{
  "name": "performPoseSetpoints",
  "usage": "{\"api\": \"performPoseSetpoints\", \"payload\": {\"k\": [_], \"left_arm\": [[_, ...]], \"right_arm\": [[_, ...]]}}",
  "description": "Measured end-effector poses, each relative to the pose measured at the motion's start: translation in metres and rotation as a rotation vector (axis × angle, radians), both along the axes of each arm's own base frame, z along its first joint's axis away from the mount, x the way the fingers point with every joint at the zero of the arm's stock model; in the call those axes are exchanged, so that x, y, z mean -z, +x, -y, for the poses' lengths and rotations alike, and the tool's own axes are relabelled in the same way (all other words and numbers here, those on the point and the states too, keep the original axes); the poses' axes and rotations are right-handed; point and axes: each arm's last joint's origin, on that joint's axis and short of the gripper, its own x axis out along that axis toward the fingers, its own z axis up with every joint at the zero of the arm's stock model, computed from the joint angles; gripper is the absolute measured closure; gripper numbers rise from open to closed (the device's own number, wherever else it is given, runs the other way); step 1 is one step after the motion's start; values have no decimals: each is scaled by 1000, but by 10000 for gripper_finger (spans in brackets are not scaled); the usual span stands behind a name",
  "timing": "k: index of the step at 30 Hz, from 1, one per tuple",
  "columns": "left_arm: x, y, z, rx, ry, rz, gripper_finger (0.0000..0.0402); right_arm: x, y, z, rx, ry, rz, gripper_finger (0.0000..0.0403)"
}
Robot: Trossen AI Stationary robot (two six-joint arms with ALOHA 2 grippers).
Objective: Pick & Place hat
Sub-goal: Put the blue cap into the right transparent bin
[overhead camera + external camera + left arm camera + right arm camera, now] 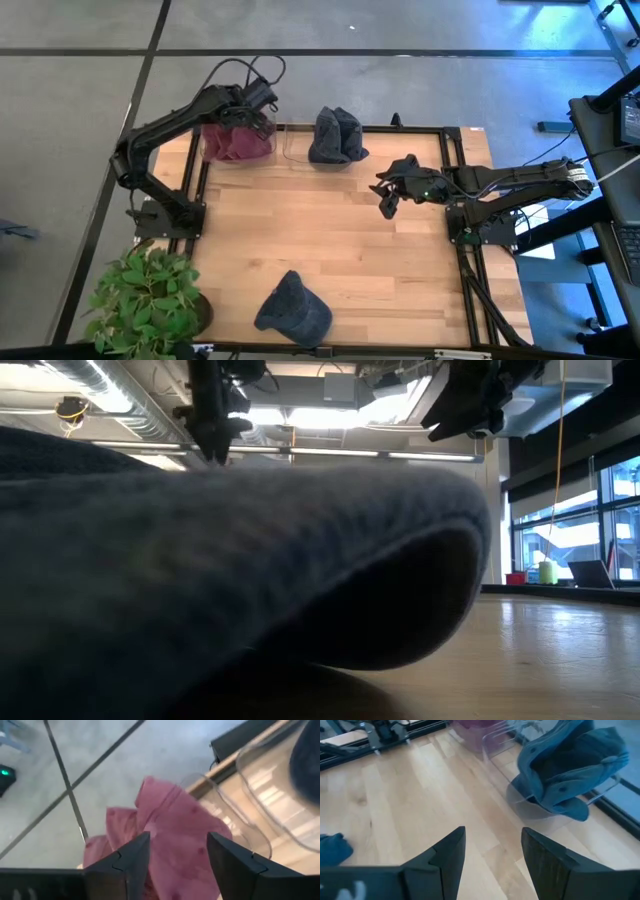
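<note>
A maroon hat (237,140) (175,830) sits on a clear stand at the table's far left corner. My left gripper (258,108) (175,865) is open just above it, with a finger on either side of the hat's crown. I see no touch. A blue hat (335,137) (570,770) rests on a second clear stand (530,805) at the far edge. Another blue hat (293,308) (250,560) lies on the table by the near edge. My right gripper (390,197) (492,855) is open above bare wood, right of centre.
A potted plant (145,300) stands at the near left corner. A black frame (455,200) runs round the wooden table. The edge of the blue hat's clear stand (272,790) shows between the two far hats. Bare wood (300,220) spans the table's middle.
</note>
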Motion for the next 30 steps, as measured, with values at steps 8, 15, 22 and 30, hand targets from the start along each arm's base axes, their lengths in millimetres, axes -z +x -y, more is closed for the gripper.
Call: {"api": "performPoseSetpoints", "payload": {"k": [8,15,22,30], "left_arm": [[-40,19,31,188,-51,222,204],[-42,48,97,381,-213,346,202],[-41,61,176,442,-344,436,202],[-19,69,259,316,-533,477,206]], "right_arm": [[2,0,-2,-62,47,-17,209],[2,0,-3,-96,68,-20,209],[2,0,-4,-127,56,-30,209],[2,0,-6,-213,36,-53,209]]}}
